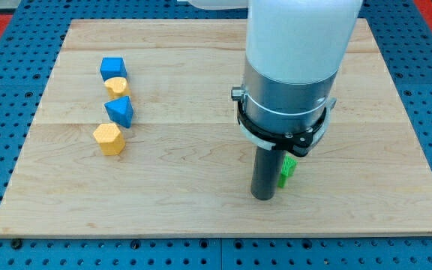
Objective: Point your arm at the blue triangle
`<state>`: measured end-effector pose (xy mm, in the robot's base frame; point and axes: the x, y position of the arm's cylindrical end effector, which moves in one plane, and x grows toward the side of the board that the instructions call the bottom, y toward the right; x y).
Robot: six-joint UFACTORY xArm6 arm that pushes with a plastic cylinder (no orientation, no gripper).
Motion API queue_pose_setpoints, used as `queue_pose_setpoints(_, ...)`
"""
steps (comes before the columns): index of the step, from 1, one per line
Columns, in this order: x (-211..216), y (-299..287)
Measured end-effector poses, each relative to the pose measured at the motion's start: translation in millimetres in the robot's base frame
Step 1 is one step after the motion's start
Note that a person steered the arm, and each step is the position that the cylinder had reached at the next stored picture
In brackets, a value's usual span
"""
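Note:
The blue triangle (119, 112) lies on the wooden board (201, 150) at the view's left, third in a short column of blocks. Above it sit a blue cube (113, 68) and a small yellow block (117, 86); below it sits a yellow hexagon (109, 139). My tip (262, 196) rests on the board at the lower right of centre, far to the right of the blue triangle. A green block (286, 171) sits right beside my tip on its right, partly hidden by the rod.
The arm's wide white and grey body (291, 67) hangs over the board's right half and hides what lies behind it. A blue pegboard (6, 112) surrounds the board.

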<state>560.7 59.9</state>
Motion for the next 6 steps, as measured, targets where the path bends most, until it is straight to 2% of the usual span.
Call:
queue_pose_setpoints(2, -26.4, 9.6)
queue_pose_setpoints(3, -1.1, -76.2)
queue_pose_setpoints(4, -1.7, -208.5)
queue_pose_setpoints(5, -38.9, -289.2)
queue_pose_setpoints(6, -102.4, -279.9)
